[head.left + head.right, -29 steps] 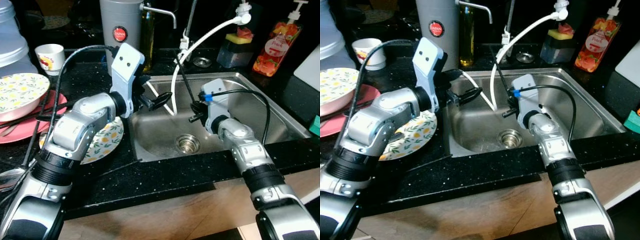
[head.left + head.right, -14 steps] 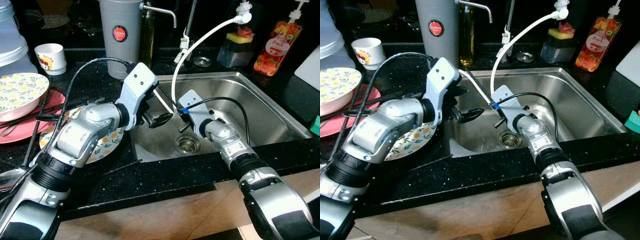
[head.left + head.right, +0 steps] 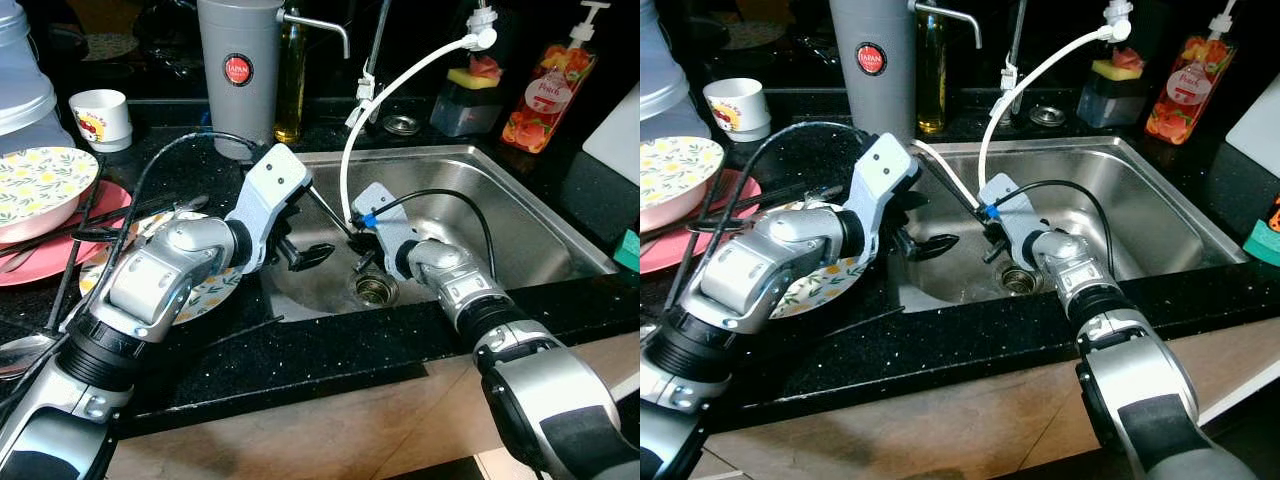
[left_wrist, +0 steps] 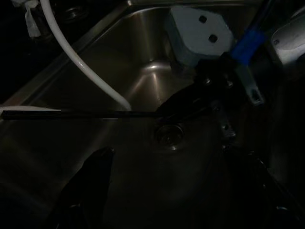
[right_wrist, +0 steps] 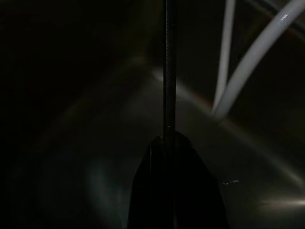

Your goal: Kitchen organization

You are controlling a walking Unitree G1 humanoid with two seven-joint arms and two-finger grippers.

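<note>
A: In the sink (image 3: 520, 215), near the drain (image 3: 376, 288) – right gripper (image 3: 358, 245) clenched on a thin black chopstick (image 4: 81, 114). A second ago that arm sat further right, higher in the basin; it has swung in and dropped toward the drain.

B: Left gripper (image 3: 305, 255)?

A: Jaws released, holding nothing, also lower than before. Both now reach over the sink, so I'd judge a hand-over or lift-out is close.

B: Views differ?

A: Right wrist view shows the fingers (image 5: 174, 186) pinching the stick end-on; left wrist view shows it crossing sideways under the white hose (image 4: 81, 71). Head views add the floral plate (image 3: 205, 290) on the worktop (image 3: 330, 350) and, further back, the grey canister (image 3: 240, 70)
</note>
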